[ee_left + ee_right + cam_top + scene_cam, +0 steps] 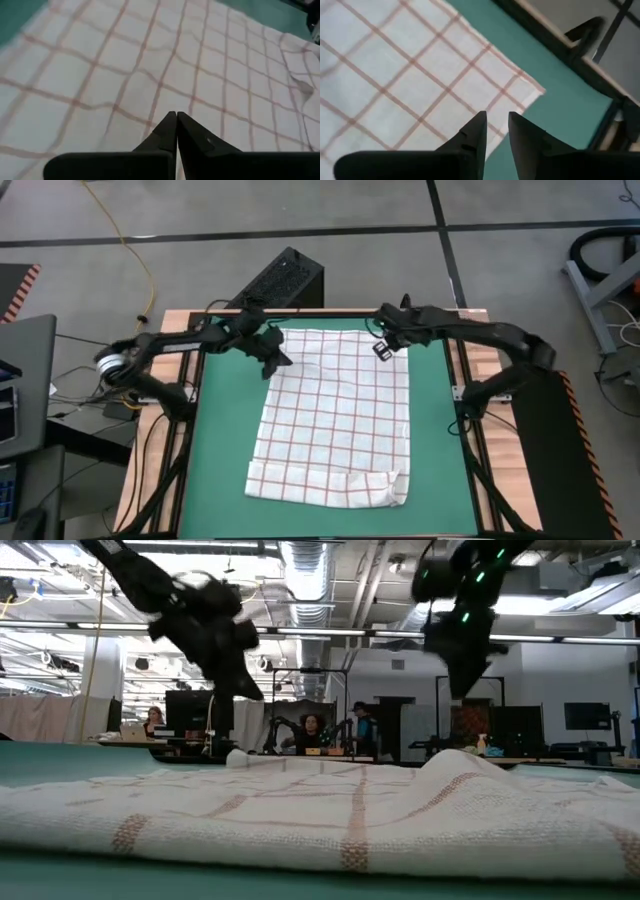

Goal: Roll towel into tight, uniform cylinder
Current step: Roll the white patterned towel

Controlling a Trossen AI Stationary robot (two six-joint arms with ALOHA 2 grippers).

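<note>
Near edge: towel (335, 420) lies spread flat on the green mat (225, 430), its near edge folded over in a strip across the width; first fold of the roll made, by my reading.
Towel body: reaches from the mat's near part up to its far edge, slightly skewed.
Left gripper (272, 358): above the towel's far left corner, fingers pressed together, holding nothing; likely passing over it on the way to the near folded edge.
Right gripper (383, 348): above the towel's far right corner, fingers slightly apart with a narrow gap, nothing between them; moving as the left does, for an even roll.
</note>
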